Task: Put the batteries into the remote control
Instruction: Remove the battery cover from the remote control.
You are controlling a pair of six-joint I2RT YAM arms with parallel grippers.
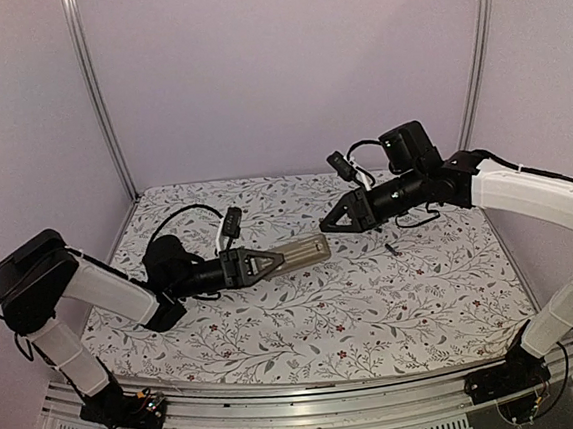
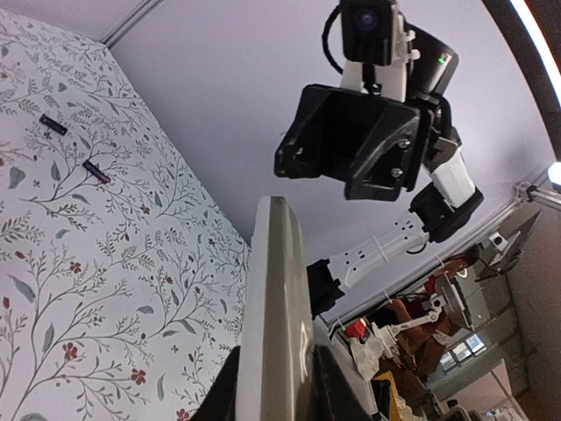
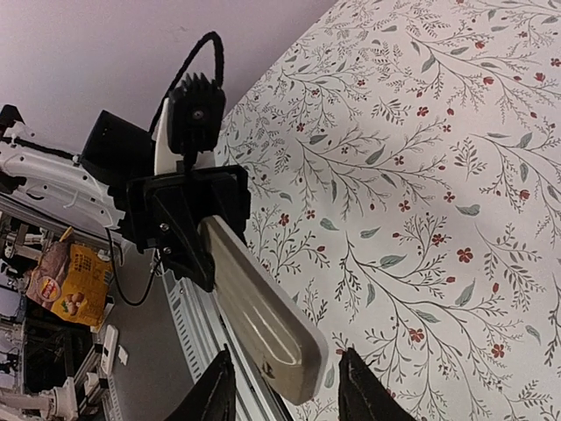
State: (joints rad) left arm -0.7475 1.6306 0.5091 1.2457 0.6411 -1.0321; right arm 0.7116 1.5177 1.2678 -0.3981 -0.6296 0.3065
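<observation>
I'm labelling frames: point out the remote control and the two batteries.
remote control (image 1: 298,254): top view, middle of its body.
upper battery (image 2: 53,124): left wrist view, its middle.
lower battery (image 2: 96,172): left wrist view, its middle.

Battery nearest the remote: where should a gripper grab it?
Probably round its middle, from straight above, closing across its thin width. The battery lies flat on the table, clear of the other battery, so both long sides are free.
</observation>
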